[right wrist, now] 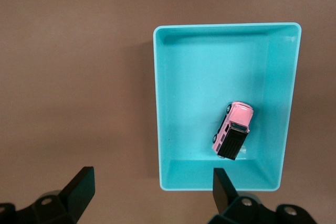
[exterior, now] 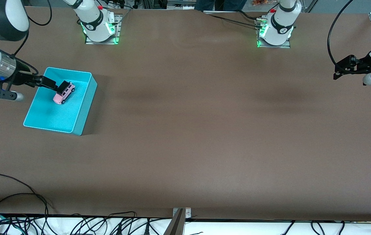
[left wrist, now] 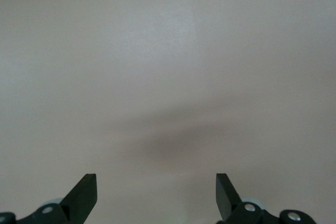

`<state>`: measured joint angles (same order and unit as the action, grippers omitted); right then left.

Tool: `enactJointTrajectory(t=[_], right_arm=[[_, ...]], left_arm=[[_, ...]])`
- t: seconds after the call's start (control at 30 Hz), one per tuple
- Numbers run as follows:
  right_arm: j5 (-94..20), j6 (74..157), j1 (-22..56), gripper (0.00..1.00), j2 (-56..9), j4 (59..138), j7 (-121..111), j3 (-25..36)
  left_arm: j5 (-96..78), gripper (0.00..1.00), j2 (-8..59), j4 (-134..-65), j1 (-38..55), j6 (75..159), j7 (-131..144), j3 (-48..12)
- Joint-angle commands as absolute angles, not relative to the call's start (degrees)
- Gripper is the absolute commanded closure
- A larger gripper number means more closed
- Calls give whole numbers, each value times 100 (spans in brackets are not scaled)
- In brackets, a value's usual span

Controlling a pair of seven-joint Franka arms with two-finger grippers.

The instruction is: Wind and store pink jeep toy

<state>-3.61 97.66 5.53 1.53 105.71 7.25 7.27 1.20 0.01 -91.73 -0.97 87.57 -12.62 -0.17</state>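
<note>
While the jeep [right wrist: 233, 130] lies inside the bin [right wrist: 164, 103], storing looks complete. My right gripper [right wrist: 151, 192] hangs above the bin, fingers apart; my left gripper [left wrist: 156, 195] waits well away, fingers apart.

Light-pink jeep toy [right wrist: 234, 129] with a black rear roof and dark wheels, turquoise bin [right wrist: 174, 103] around it, plain dull-brown table [exterior: 205, 130], black gripper fingers [right wrist: 80, 186], white arms banded in black, green glow at both bases
</note>
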Motion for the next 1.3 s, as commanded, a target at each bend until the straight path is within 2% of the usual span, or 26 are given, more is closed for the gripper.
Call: enactJointTrajectory(t=[0.0, 0.33, 0.7, 1.0, 1.17, 1.27], right_arm=[[-492, 9106, 545, 0, 18, 9862, 694, 686], [-536, 8253, 545, 0, -211, 8807, 659, 694], [26, 7963, 633, 0, -308, 8534, 624, 677], [53, 7858, 642, 0, -316, 8508, 396, 764], [35, 7542, 703, 0, -509, 7832, 343, 861], [18, 7515, 703, 0, -545, 7734, 273, 888]], left_arm=[[53, 0, 97, -8982, -132, 8692, -1292, -26], [35, 0, 97, -8982, -229, 8692, -1301, -26], [26, 0, 97, -8982, -229, 8692, -1310, -26], [26, 0, 97, -8982, -229, 8692, -1310, -26], [26, 0, 97, -8982, -229, 8692, -1310, -26], [26, 0, 97, -8982, -229, 8692, -1310, -26]])
